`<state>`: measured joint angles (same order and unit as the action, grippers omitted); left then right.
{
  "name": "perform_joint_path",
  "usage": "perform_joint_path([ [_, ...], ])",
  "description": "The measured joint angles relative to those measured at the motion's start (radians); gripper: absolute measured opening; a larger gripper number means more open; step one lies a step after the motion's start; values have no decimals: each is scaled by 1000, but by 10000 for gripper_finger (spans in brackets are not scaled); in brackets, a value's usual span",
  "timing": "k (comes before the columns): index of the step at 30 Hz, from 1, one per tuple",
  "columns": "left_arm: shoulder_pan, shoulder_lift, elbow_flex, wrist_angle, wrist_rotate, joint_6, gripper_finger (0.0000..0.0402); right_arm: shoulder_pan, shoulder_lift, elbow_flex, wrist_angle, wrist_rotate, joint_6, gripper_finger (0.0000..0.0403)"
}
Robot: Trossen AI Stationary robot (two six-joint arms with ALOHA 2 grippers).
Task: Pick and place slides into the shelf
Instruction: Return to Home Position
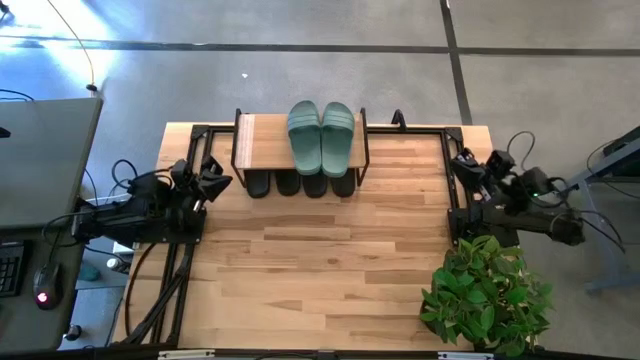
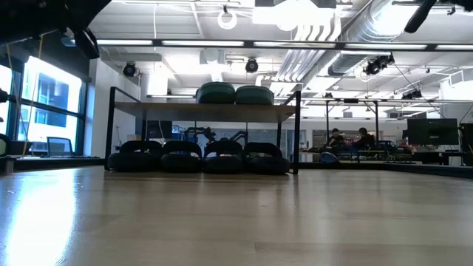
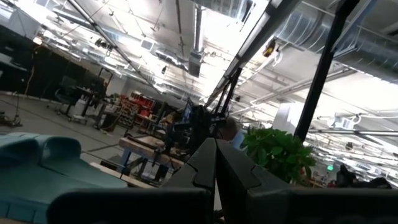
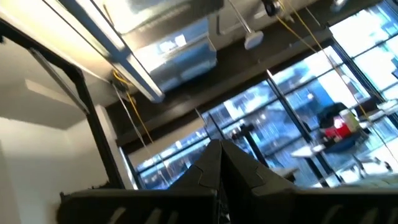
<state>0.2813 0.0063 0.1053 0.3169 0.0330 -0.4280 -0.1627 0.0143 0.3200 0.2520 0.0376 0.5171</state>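
The sage-green pair of slides [image 1: 321, 137] lies side by side on the shelf's [image 1: 262, 143] light top board, also seen in the low view [image 2: 235, 94]. Several black slides [image 2: 198, 157] stand in a row on the table under that board, heels toward the near edge [image 1: 301, 184]. My left gripper [image 1: 214, 176] rests at the table's left edge, fingers shut [image 3: 216, 163]. My right gripper [image 1: 464, 162] rests at the right edge, fingers shut [image 4: 221, 163]. Both point upward, away from the slides.
A potted green plant [image 1: 487, 292] stands at the table's near right corner. The shelf sits at the far edge, with bare wooden tabletop [image 1: 330, 270] in front of it. A desk with a keyboard and mouse [image 1: 45, 285] lies beyond the left edge.
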Motion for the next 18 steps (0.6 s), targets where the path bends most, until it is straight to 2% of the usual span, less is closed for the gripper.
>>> perform_joint_path([
  [3, 0, 0, -2, 1, -7, 0, 0, 0, 5, -103, 176, 1, 6, 0],
  [6, 0, 0, -2, 1, -20, -1, 0, 0, 5, -165, 264, 19, 7, 0],
  [18, 0, 0, -2, -87, -22, -29, 0, 0, 4, -310, 306, 19, 89, 0],
])
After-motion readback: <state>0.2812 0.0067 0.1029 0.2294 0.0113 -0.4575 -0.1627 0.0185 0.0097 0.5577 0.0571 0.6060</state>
